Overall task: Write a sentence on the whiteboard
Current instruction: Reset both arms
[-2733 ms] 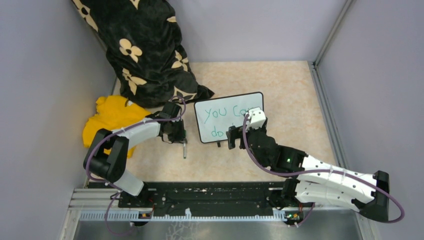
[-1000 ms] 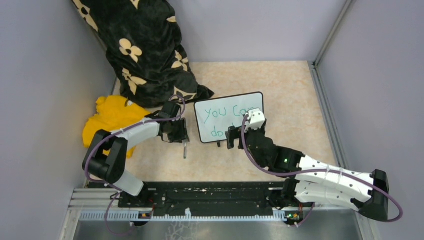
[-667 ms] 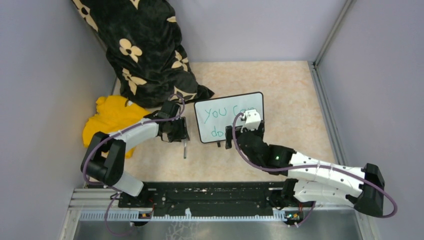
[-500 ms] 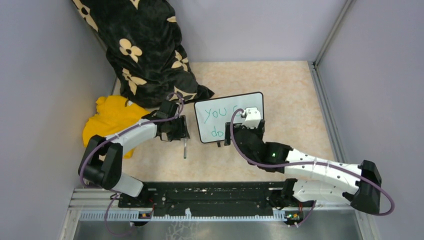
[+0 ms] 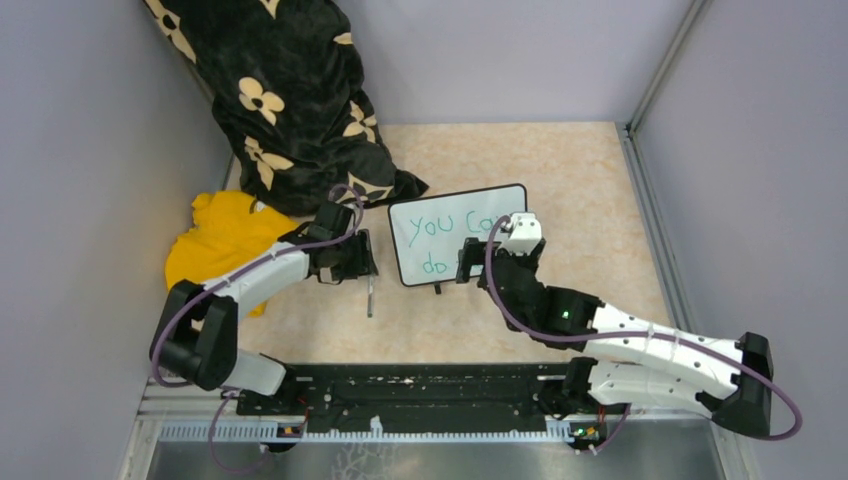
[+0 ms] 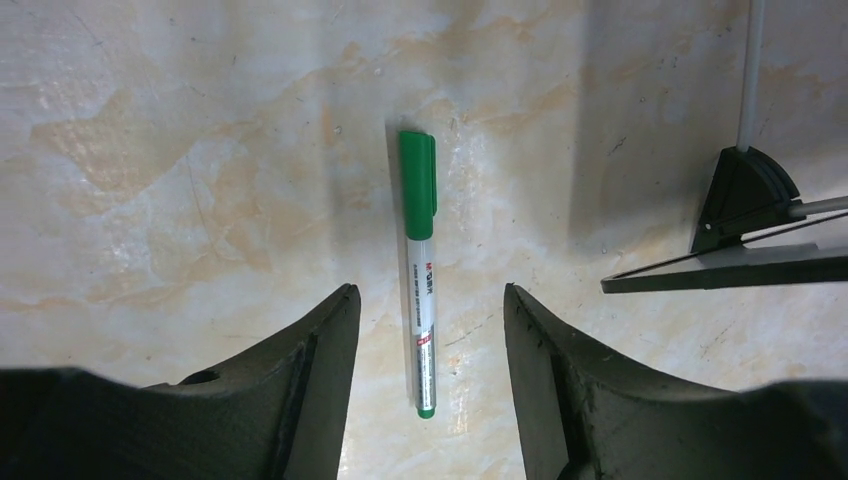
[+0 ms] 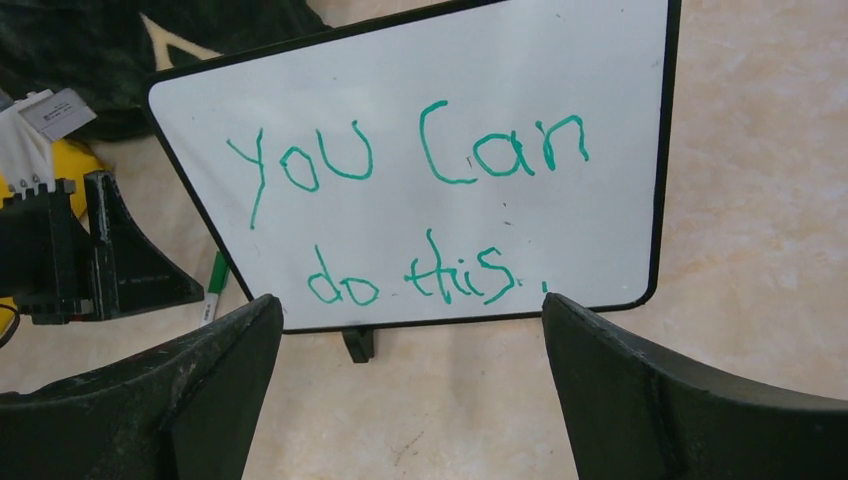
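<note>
Between the spread fingers of the left gripper point(image 6: 428, 300) a green marker point(image 6: 420, 270) lies flat on the mottled table point(image 6: 150, 150). Its capped green end points away from the wrist, its white barrel runs back toward it, and bare table shows on both sides, so neither finger presses it. The jaws stand moderately apart and hold nothing. Off to that gripper's right in its own wrist view sits a small black foot point(image 6: 745, 195) of the whiteboard point(image 7: 600, 80), near but apart from the right finger. The right gripper point(image 7: 410, 310) is opened very wide and is empty. The whiteboard stands just ahead of its fingertips, and the wrist view shows the fingertips overlapping the board's lower frame. Across the board runs the sentence point(image 7: 420, 215) in green, "you can" above "do this", both lines framed between the two fingers. From overhead, the board point(image 5: 500, 200) stands between the two grippers, the left one point(image 5: 362, 262) just off its left edge and the right one point(image 5: 468, 265) at its lower edge, covering part of the lettering. Behind the left arm lie a black flowered cloth point(image 5: 290, 90) and a yellow cloth point(image 5: 225, 235).
</note>
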`<state>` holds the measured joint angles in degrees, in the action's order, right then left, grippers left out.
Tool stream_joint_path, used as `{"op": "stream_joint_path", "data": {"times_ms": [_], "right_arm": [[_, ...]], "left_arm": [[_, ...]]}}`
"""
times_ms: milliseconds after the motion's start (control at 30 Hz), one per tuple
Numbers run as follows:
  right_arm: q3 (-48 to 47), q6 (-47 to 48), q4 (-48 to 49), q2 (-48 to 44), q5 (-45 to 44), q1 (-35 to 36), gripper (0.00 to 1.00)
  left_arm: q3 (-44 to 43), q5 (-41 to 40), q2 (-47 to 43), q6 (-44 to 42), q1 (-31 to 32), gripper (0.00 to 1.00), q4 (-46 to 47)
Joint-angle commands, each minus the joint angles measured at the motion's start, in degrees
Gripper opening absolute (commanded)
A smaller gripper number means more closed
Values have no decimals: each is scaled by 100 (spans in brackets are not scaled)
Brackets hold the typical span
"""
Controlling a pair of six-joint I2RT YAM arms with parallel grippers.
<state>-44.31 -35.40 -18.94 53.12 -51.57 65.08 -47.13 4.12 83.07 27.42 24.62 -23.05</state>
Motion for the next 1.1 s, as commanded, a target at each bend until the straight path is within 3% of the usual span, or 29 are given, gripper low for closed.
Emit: {"op": "stream_joint_path", "data": {"times_ms": [0,200,567,833,1067], "right_arm": [[92,700,697,-321,134,-108,99],[-154,1062,455,-232,259,-175,99],[115,1377,723,-822,640,-180,99],[-305,1603,347,-871,374,-180,98],[-925,1863,244,-474,-37,-186,98]], "left_arm": [[122,-205,-483,64,-28,61,110],[253,-85,-741,-97,-28,61,256],[427,148,-467,541,-10,53,259],[99,-693,-1749,105,-10,56,197],[-552,-614,-2442,-800,-10,61,735]]}}
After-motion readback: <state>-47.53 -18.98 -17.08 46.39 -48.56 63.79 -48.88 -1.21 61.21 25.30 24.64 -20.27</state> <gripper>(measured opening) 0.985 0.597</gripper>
